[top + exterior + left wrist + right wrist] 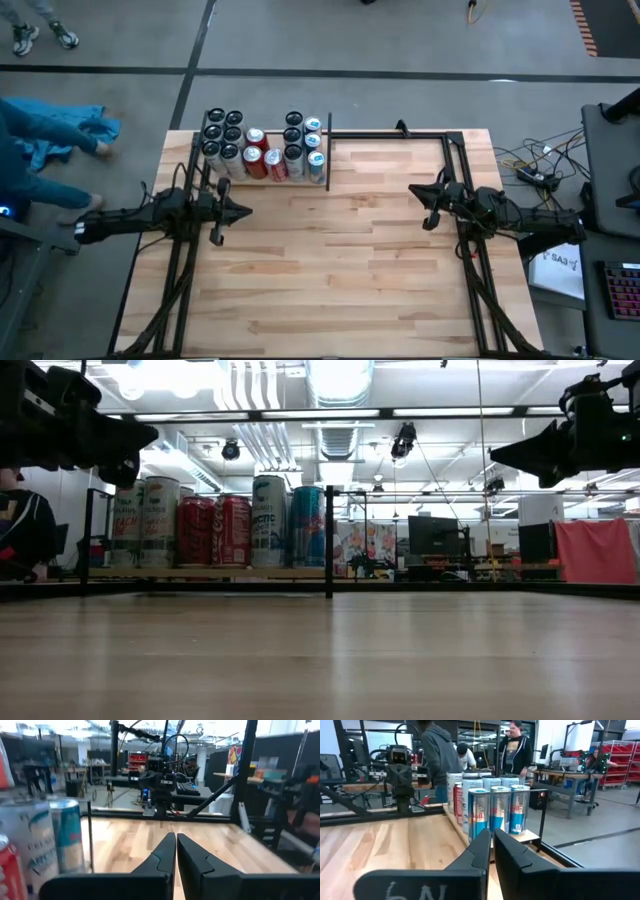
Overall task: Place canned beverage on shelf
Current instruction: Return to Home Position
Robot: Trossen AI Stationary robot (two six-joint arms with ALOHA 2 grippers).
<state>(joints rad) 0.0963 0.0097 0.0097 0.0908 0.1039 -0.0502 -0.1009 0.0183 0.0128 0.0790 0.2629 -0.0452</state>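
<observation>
From above: cans [232, 135] stand upright in rows on the shelf [328, 150] at the far edge of the worktop [350, 260], twd its far-left corner. Left gripper [243, 211] hovers just to the near side of the shelf. Its fingers aim along the worktop twd the right edge, so the cans lie off to the fingers' side, not ahead. Right gripper [417, 192] faces it from the right half, well apart from the shelf. Neither carries a can.

Low, across the worktop: cans line up level on the shelf, long axes vertical. Both grippers hang high above the wood, the left one by the row's left end, the right one far off twd the right edge.

Left wrist: fingers pressed together, nothing btwn them. A white can and a blue can stand close alongside.

Right wrist: fingers likewise closed and empty. Blue-and-silver cans front the shelf's end, beyond the fingertips and across the worktop. People [517, 750] stand in the room behind.

Judgement: stocking looks done and only a pull-back is left. The left arm is nearer by far, so its retreat should head away from the far edge to avoid clipping the front row.
</observation>
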